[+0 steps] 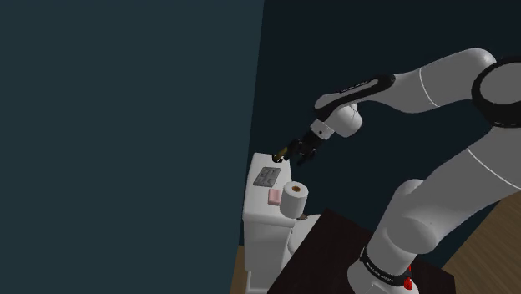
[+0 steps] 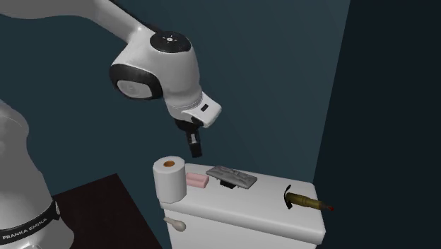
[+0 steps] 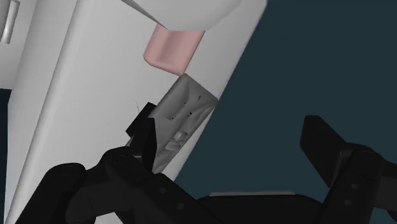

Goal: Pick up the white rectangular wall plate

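The wall plate is a flat grey rectangle lying on the white toilet tank lid. In the second exterior view the wall plate rests partly over a small black block. My gripper hangs a little above the lid, above the space between the plate and the toilet roll. In the shoulder view the gripper is to the right of the plate and higher. In the wrist view the plate lies just beyond my left finger. The gripper is open and holds nothing.
A pink bar lies between the plate and an upright toilet roll. A brass-coloured tool with a red tip lies at the lid's other end. A dark blue wall stands close behind the tank. A flush lever sticks out of the tank's front.
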### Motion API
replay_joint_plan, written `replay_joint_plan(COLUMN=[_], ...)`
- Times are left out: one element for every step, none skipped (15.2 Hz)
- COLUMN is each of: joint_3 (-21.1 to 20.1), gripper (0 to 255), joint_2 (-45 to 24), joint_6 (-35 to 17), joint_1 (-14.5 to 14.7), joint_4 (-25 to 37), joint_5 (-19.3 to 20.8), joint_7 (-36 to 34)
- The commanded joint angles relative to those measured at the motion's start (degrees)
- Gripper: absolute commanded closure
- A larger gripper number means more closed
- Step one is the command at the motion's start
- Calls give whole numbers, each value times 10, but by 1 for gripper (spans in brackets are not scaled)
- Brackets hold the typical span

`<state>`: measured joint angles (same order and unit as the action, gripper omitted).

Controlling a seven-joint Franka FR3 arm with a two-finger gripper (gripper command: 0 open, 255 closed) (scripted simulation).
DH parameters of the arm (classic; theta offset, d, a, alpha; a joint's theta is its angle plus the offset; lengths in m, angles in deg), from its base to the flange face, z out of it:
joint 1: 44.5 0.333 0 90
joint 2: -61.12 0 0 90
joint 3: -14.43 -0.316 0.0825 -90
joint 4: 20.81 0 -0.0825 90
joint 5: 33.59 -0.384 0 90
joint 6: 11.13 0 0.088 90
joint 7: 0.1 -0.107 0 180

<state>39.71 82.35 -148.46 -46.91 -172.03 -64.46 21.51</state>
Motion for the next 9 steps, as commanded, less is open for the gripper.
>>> replay_joint_plan(joint_3=[43, 66, 88, 108, 125, 138, 146, 151, 151], gripper=[0, 0, 0, 0, 0, 0, 0, 0, 0], joint_2=[-39, -63, -88, -116, -146, -178, -211, -244, -277], joint_6=[-34, -44, -48, -45, -36, -21, -1, 22, 46], joint_1=[29, 45, 61, 75, 84, 88, 86, 81, 72], joint_4=[8, 16, 26, 37, 50, 64, 77, 90, 103], joint_5=[-92, -146, -205, -266, -328, -388, -445, -499, -548], joint_7=[58, 95, 136, 177, 218, 256, 291, 320, 344])
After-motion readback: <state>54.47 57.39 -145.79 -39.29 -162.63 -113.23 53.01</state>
